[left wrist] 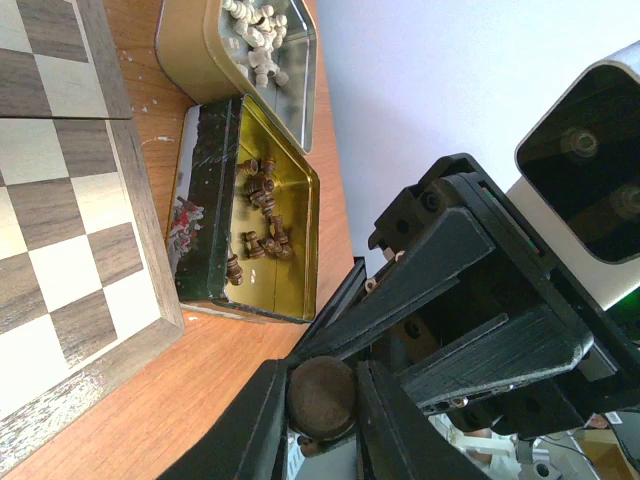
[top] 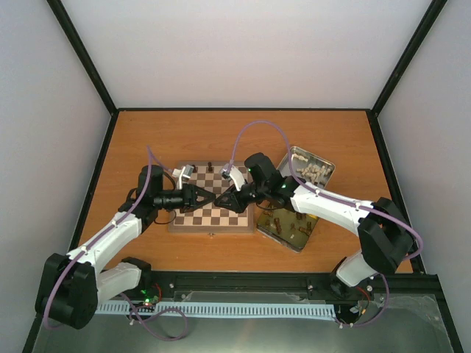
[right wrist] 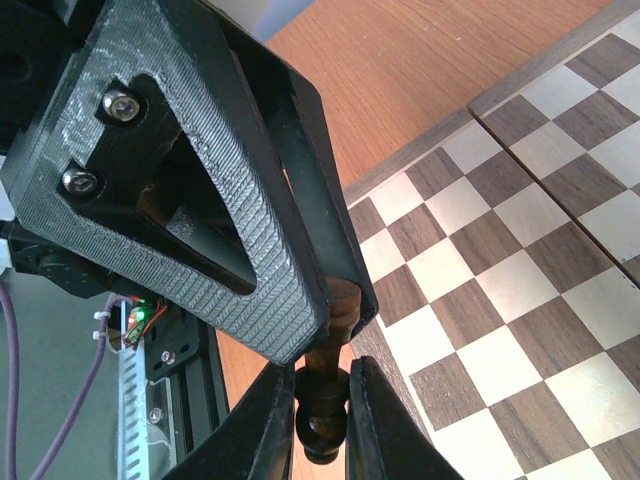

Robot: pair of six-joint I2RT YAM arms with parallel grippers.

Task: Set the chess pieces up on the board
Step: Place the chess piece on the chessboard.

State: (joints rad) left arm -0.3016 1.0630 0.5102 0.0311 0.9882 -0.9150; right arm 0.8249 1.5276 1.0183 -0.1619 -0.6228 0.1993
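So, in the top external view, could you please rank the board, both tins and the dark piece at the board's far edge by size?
1. board
2. gold-lined tin and tin of cream pieces: alike, and the right arm hides part of each, so unranked
3. dark piece, smallest by far

The left arm (top: 110, 235) and right arm (top: 331, 204) have white shells between bulky black joints, with a lilac cable (top: 259, 123) looping along each. The left gripper (top: 210, 197) is black ribbed plastic, triangular and open-framed, fixed with dark screws (right wrist: 120, 103). A green light (top: 145, 296) shows by the left arm's base.
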